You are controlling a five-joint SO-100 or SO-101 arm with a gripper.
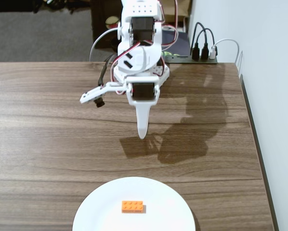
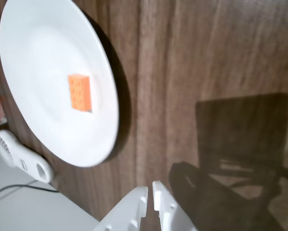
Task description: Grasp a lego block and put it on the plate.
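Orange brick lies flat, studs up, near the middle of the plate in the fixed view, its long axis running left to right, parallel to the table's near edge. The plate sits at that edge. The gripper hangs well apart, tip down, jaws together and empty. In the wrist view the brick runs top to bottom on the plate; the gripper tips nearly touch, holding nothing.
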